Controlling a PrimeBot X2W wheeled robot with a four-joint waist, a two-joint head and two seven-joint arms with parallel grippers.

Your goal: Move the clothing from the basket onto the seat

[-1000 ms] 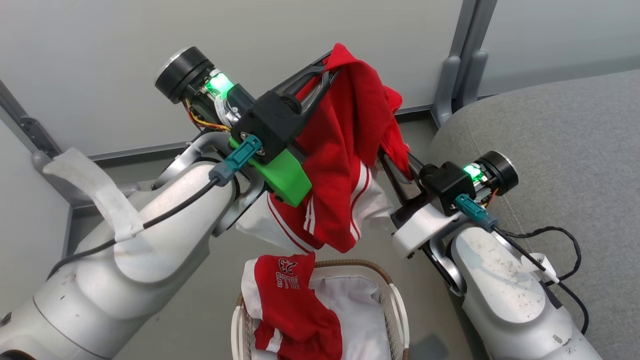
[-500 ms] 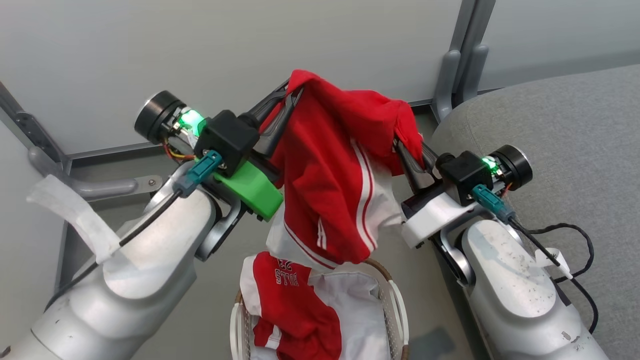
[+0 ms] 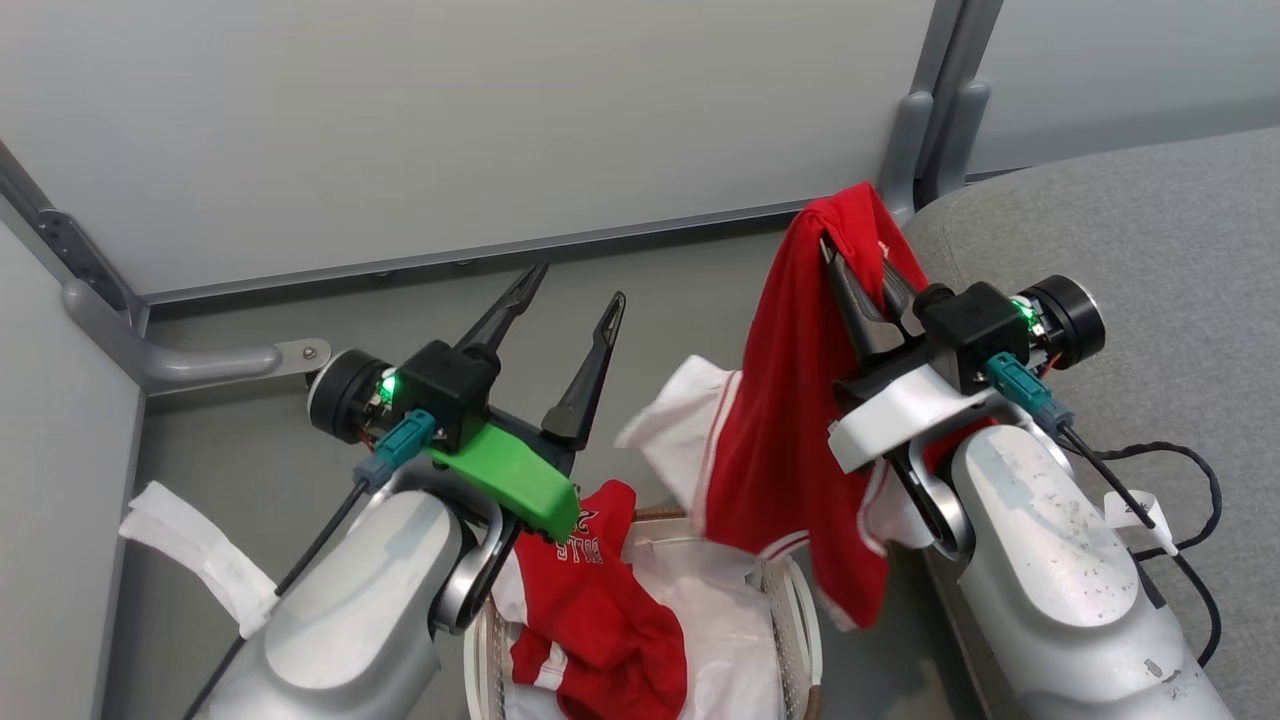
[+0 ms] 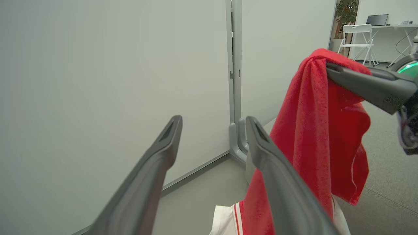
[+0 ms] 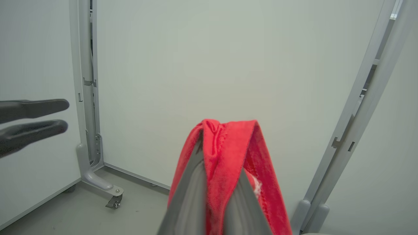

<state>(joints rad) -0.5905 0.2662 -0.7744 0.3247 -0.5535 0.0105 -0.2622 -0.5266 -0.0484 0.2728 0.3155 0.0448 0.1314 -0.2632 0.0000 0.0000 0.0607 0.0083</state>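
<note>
My left pincer (image 3: 580, 283) stood released. Its two long dark fingers (image 4: 153, 176) were spread wide with nothing between them, raised over the grey floor (image 3: 250, 440) in front of the pale partition wall (image 3: 450, 130).

My right pincer (image 3: 852, 262) was clenched on a red sports garment with white panels and red-white stripe trim (image 3: 775, 430). The cloth was bunched over the fingertips and hung free in the air from there. Its upper fold was near the rounded edge of the large grey woven-fabric seat cushion (image 3: 1150, 230), though I could not tell whether it brushed the cushion. Its lower hem dangled just beside the right rim of the small oval white perforated plastic basket (image 3: 803, 640), which stood on the floor between my two forearms.

A second red garment with white lettering (image 3: 590, 610) lay inside the basket. It was heaped toward the left side on the white liner sheet (image 3: 720, 610), with its print upside down to me and partly hidden behind my left wrist. None of the clothing lay on the seat.
</note>
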